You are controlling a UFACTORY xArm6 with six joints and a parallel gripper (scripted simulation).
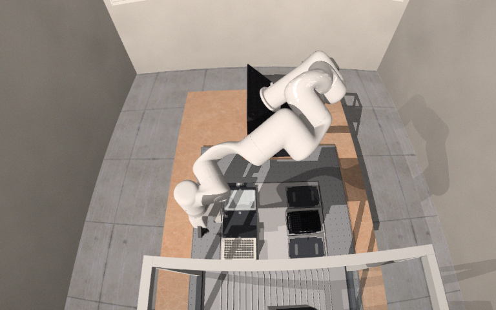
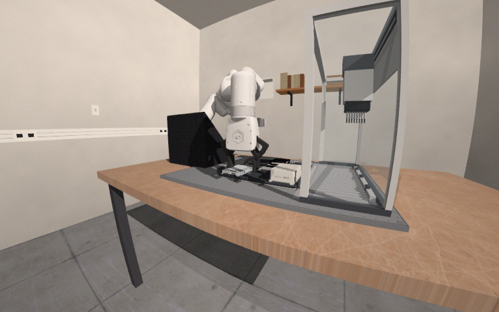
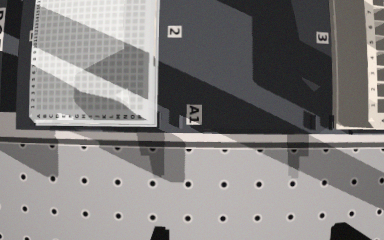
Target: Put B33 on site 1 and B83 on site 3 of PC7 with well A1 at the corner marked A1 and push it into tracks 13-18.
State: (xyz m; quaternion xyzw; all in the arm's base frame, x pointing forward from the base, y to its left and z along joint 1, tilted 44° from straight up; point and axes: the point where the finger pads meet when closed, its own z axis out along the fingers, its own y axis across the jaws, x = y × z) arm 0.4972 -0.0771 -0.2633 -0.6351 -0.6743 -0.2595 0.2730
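Pincer (image 1: 203, 231) (image 2: 242, 167) (image 3: 252, 232) spread wide, nothing pinched; held over perforated board (image 1: 210, 247) (image 2: 209, 180) (image 3: 205, 200), just beside the A1-marked long edge of PC7 (image 1: 239, 223) (image 2: 259, 175) (image 3: 210, 80). Site 2 left bare, nearest the fingers. B33 (image 1: 239, 199) (image 2: 236, 170) (image 3: 95, 65) carried on site 1, B83 (image 1: 239, 248) (image 2: 284, 174) (image 3: 350, 65) on site 3; full seating can't be told. PC7 not loaded, placed in front of rails (image 1: 278, 289) (image 2: 334, 182). Farther across, B38 (image 1: 304, 221) is kept in middle nest.
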